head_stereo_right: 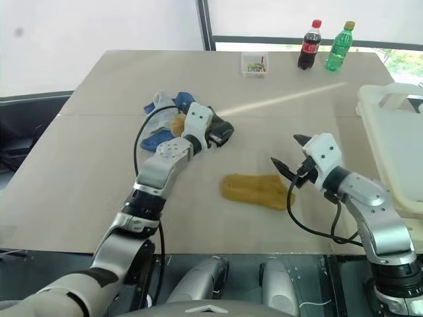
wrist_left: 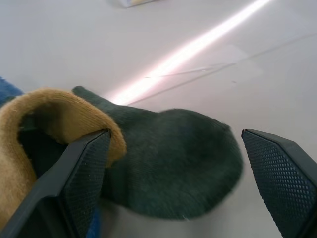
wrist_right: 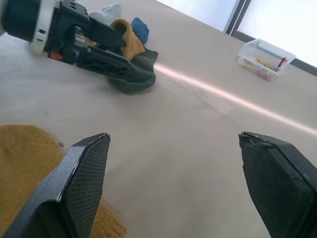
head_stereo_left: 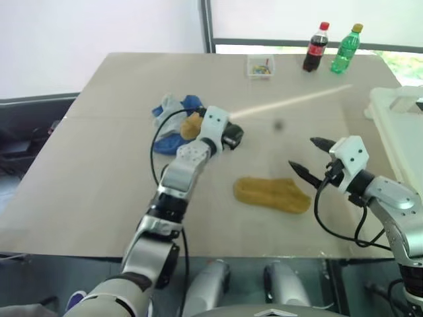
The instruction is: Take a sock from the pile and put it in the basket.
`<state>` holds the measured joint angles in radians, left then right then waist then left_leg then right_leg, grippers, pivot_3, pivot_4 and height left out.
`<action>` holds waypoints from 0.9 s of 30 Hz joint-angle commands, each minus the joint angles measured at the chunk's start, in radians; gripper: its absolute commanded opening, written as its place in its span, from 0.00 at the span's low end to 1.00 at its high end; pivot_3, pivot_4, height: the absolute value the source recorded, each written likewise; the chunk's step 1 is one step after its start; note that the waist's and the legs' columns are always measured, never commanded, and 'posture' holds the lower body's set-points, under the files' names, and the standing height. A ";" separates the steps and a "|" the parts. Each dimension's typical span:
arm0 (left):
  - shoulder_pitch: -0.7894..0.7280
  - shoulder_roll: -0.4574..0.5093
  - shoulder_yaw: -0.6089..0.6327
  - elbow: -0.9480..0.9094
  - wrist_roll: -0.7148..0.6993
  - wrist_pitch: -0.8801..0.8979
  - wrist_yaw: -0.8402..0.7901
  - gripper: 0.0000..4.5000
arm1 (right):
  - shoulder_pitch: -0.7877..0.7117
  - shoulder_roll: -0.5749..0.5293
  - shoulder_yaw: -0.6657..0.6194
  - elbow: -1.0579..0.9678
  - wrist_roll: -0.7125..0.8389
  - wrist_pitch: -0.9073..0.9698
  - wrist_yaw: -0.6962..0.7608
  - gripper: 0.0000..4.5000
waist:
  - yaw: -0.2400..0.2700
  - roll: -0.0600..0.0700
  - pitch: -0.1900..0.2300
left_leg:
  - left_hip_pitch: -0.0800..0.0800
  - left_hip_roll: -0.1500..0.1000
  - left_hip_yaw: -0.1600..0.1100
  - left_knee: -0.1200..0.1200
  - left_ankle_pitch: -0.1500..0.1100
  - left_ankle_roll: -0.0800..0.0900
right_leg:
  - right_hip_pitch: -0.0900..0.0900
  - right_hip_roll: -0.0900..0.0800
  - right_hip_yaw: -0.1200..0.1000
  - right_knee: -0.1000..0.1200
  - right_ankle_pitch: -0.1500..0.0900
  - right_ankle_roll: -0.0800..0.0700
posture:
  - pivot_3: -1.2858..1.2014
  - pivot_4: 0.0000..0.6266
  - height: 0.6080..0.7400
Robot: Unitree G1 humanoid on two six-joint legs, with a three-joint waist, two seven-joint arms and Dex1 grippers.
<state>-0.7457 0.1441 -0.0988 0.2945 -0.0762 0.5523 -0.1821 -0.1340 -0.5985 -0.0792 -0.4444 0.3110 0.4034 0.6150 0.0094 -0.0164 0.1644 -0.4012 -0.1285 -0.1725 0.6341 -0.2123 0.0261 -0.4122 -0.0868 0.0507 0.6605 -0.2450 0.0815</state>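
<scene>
Nearest, a mustard sock (head_stereo_left: 271, 194) lies alone on the desk (head_stereo_left: 99, 172) beside the right gripper (head_stereo_left: 305, 157), spread and empty. Further, the left gripper (wrist_left: 173, 163), spread, frames a dark green sock (wrist_left: 173, 158) at the pile (head_stereo_left: 173, 119). No sock is gripped yet; the basket (head_stereo_left: 400, 125) waits at the right.

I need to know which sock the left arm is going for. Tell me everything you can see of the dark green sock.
The dark green sock is a small ankle sock of soft, fuzzy knit, lying flat on the table at the edge of the pile that faces the bottles. Its rounded end points away from the heap. A mustard sock overlaps its other end. The open left gripper straddles it, one finger at the overlap.
</scene>
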 commanded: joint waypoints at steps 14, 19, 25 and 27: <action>-0.119 -0.112 0.105 0.119 0.012 0.029 0.171 0.32 | 0.031 -0.018 -0.052 -0.072 0.031 -0.001 0.003 1.00 | 0.003 0.000 0.000 | 0.000 -0.001 0.000 0.000 0.000 0.000 | 0.000 0.000 0.000 0.000 0.000 0.000 | 0.52 0.24 0.99; -0.124 -0.106 0.115 0.128 0.012 0.027 0.174 0.03 | 0.039 -0.030 -0.064 -0.080 0.038 0.000 0.012 1.00 | 0.003 0.000 0.000 | 0.000 -0.001 0.000 0.000 0.000 0.000 | 0.000 0.000 0.000 0.000 0.000 0.000 | 0.52 0.24 0.99; -0.078 -0.090 0.122 0.061 0.001 0.036 0.150 0.03 | 0.049 -0.036 -0.076 -0.089 0.046 0.002 0.014 1.00 | 0.003 0.000 0.000 | 0.000 -0.001 0.000 0.000 0.000 0.000 | 0.000 0.000 0.000 0.000 0.000 0.000 | 0.52 0.24 0.99; -0.053 -0.062 0.086 0.013 -0.004 0.043 0.074 0.03 | 0.049 -0.036 -0.078 -0.091 0.046 0.003 0.014 1.00 | 0.002 0.000 0.000 | 0.000 -0.001 0.000 0.000 0.000 0.000 | 0.000 0.000 0.000 0.001 0.000 0.000 | 0.52 0.24 0.99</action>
<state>-0.8121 0.0563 0.0139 0.3913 -0.0749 0.5998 -0.0454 -0.0838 -0.6238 -0.1276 -0.4942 0.3434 0.4139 0.6270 0.0114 -0.0167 0.1646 -0.4012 -0.1289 -0.1723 0.6344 -0.2120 0.0258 -0.4121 -0.0864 0.0505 0.6611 -0.2449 0.0817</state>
